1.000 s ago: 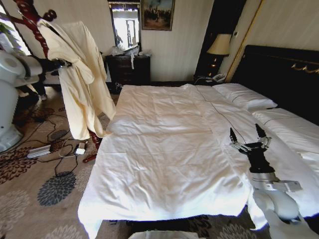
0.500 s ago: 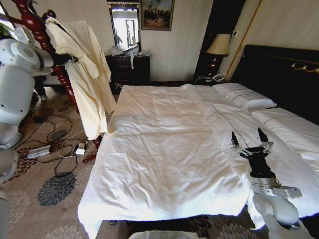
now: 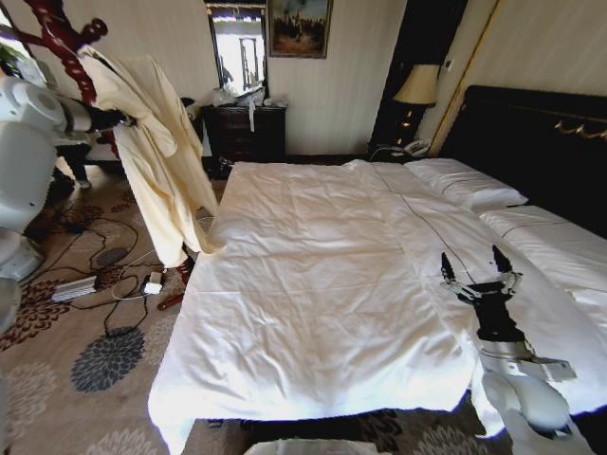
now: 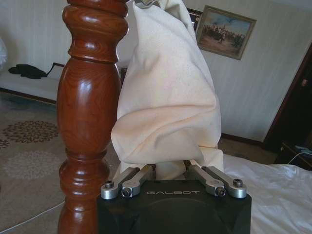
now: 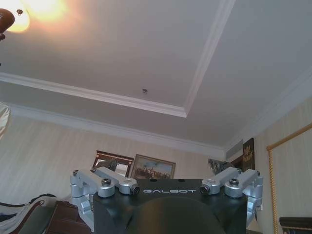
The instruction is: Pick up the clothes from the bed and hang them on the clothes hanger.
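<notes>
The clothes (image 3: 156, 142), a cream long-sleeved garment, hang beside the bed's left side from a dark red wooden coat stand (image 3: 59, 38). My left gripper (image 3: 121, 118) reaches into them at shoulder height. In the left wrist view its fingers close into a fold of the clothes (image 4: 165, 97), with my left gripper (image 4: 170, 168) right next to the stand's turned post (image 4: 87, 112). The clothes hanger is hidden under the fabric. My right gripper (image 3: 479, 270) points upward over the bed (image 3: 313, 284), open and holding nothing; the right wrist view shows my right gripper (image 5: 168, 181) against the ceiling.
White pillows (image 3: 465, 182) lie by the dark headboard (image 3: 541, 133). A dark dresser (image 3: 245, 131) and a lamp (image 3: 415, 85) stand at the back wall. Cables and a power strip (image 3: 74, 287) lie on the patterned carpet left of the bed.
The clothes and my left arm swung right, then back left beside the stand. My right gripper sank slightly and stays open.
</notes>
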You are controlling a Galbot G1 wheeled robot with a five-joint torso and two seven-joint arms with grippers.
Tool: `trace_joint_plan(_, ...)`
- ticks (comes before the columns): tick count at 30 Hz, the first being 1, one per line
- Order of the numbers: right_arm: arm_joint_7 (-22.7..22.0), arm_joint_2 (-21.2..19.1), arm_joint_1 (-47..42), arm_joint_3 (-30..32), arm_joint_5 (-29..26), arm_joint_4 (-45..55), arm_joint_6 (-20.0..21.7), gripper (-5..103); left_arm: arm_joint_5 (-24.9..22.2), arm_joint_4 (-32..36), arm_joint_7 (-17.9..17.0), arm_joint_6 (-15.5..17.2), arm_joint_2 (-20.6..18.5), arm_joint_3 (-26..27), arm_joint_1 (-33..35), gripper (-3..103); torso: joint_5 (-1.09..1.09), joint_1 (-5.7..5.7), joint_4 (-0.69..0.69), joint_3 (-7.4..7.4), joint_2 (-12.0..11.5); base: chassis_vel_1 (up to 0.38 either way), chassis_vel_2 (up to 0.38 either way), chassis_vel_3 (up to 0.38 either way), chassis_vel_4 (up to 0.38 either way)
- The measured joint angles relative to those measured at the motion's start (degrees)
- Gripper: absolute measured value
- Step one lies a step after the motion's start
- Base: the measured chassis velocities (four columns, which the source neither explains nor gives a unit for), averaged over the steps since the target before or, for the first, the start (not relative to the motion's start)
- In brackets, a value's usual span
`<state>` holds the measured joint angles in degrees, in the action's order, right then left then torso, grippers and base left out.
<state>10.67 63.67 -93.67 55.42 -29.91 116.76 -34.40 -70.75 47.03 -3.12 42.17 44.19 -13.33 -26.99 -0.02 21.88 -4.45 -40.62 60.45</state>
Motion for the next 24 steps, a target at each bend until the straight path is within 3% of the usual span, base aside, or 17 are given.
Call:
trace_joint_plan(12,0.0,1.9,-0.3,-0.3,0.7,-0.5,-1.0,100,2.4,-4.7,0.0,-0.1,5.8,1.0,-1.8,16,0.02,0.00,-0.02,0.00,0.0,0.000,0.000,0.000,0.000)
trace_joint_plan(24,0.0,2.4,0.0,-0.5,0.7,-1.5,-1.6,100,3.7,-3.3,-0.1,-0.2,4.6,1.8,0.9,16,0.03,0.00,-0.02,0.01,0.0,0.000,0.000,0.000,0.000)
